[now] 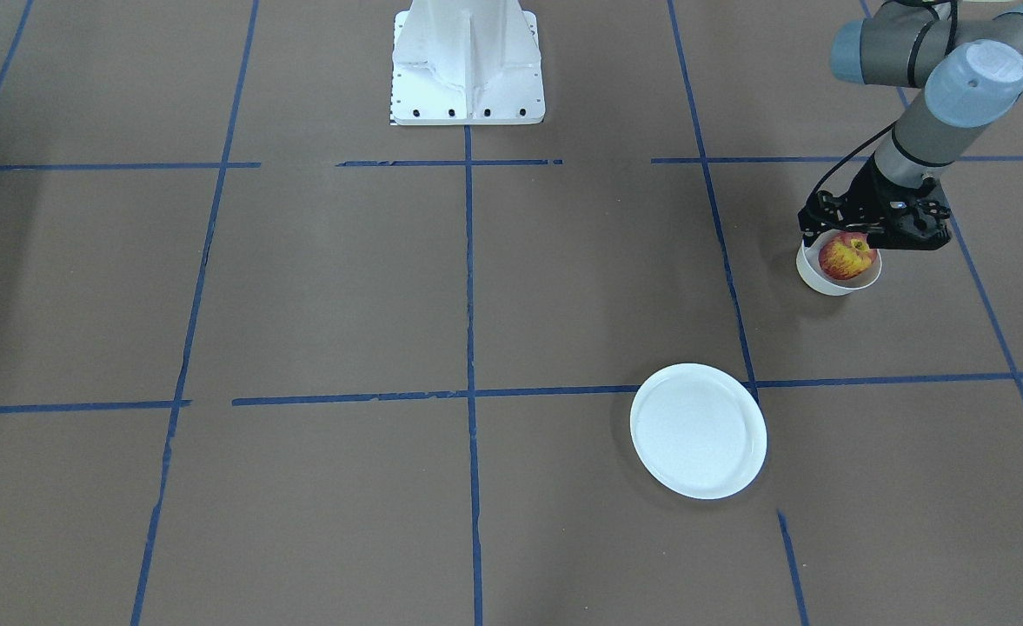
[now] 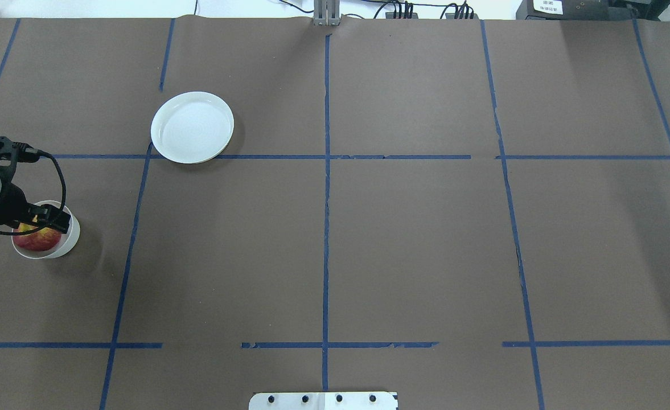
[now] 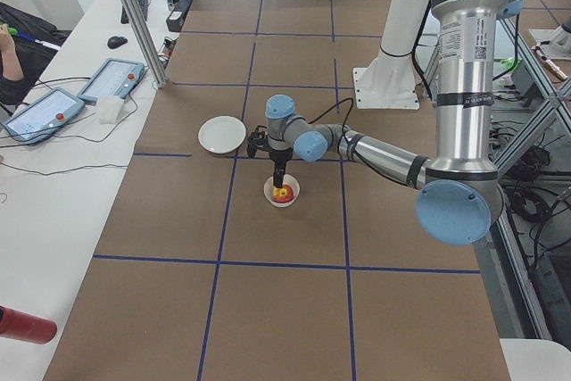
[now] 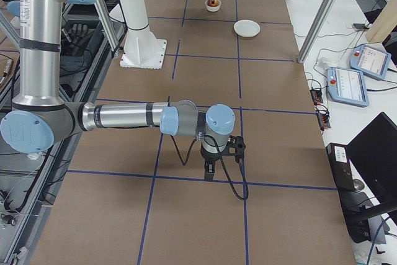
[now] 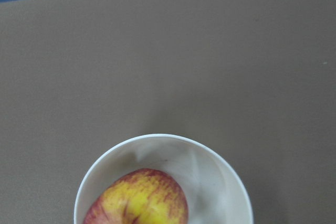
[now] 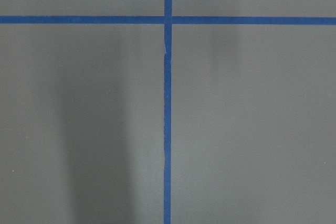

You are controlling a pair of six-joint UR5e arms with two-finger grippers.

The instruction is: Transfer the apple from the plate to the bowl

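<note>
The red and yellow apple (image 1: 843, 259) lies in the small white bowl (image 1: 828, 283) at the robot's left side of the table. It also shows in the overhead view (image 2: 37, 239) and in the left wrist view (image 5: 139, 200), stem dimple up. My left gripper (image 1: 843, 235) hangs right over the apple, fingertips about level with its top. It does not grip the apple; I cannot tell whether it stands open. The flat white plate (image 1: 698, 430) lies bare, apart from the bowl. My right gripper (image 4: 209, 172) points down at bare table far from both. I cannot tell its state.
The white robot pedestal (image 1: 468, 61) stands at the table's robot side. Blue tape lines (image 1: 469, 391) divide the brown table cover. A metal post (image 3: 134, 15) and tablets (image 3: 111, 79) stand on the operators' side bench.
</note>
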